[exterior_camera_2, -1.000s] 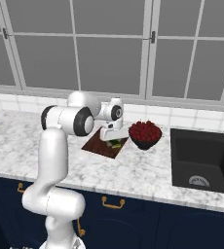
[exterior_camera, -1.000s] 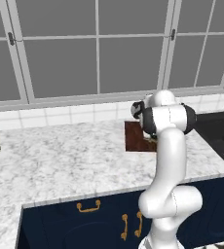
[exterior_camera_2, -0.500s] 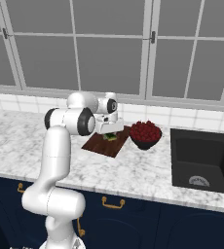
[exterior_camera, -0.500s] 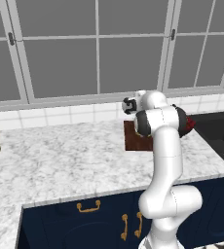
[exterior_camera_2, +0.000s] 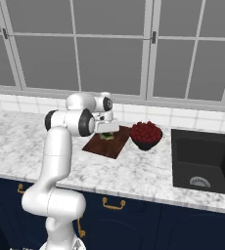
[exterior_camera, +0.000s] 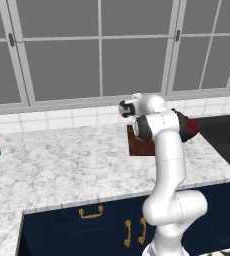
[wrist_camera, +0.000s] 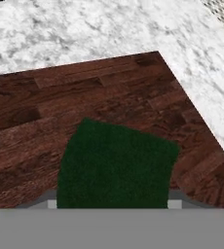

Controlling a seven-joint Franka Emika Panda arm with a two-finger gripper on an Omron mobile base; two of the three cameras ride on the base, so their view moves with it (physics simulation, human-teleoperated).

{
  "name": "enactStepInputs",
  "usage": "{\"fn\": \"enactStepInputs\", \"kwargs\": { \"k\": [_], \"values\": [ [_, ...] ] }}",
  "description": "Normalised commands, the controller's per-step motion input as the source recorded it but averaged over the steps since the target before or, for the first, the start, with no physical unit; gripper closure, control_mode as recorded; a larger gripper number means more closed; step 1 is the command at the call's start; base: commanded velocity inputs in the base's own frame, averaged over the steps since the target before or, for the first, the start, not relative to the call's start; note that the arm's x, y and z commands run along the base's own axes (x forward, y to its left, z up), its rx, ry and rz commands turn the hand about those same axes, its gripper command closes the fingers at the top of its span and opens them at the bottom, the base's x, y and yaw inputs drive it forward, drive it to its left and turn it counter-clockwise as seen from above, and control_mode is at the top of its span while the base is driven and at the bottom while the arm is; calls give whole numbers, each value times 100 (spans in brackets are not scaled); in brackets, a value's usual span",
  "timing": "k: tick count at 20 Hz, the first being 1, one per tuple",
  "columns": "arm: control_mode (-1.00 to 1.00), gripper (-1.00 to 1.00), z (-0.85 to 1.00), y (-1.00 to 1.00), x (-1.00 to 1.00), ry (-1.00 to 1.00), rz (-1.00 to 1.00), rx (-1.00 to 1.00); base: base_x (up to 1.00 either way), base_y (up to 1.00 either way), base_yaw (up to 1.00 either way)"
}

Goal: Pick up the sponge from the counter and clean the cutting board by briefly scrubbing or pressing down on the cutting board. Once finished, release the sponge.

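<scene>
The sponge (wrist_camera: 115, 165), dark green face up, is sitting over the cutting board (wrist_camera: 84, 92), its yellow underside showing in the right base view (exterior_camera_2: 106, 136). The end effector (exterior_camera_2: 107, 131) is clamping down on it from above, fingers closing against the sponge's two sides, as the hand view is suggesting. The sponge's long axis cannot be told. The cutting board (exterior_camera_2: 106, 145) is lying flat on the marble table (exterior_camera_2: 134, 173), its grain running across the hand view. A dark bowl of red fruit (exterior_camera_2: 145, 134) is standing just beside the board, with the black sink (exterior_camera_2: 207, 163) beyond.
</scene>
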Motion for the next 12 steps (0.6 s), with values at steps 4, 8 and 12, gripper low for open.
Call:
{"fn": "enactStepInputs", "kwargs": {
  "k": [4, 8, 12],
  "values": [
    [-100, 100, -31, 12, -99, 13, 0, -11, 0, 0, 0],
    [-100, 100, -62, 29, -100, -15, 0, -12, 0, 0, 0],
    [-100, 100, -78, 46, -100, -36, 0, -3, 0, 0, 0]
  ]
}}
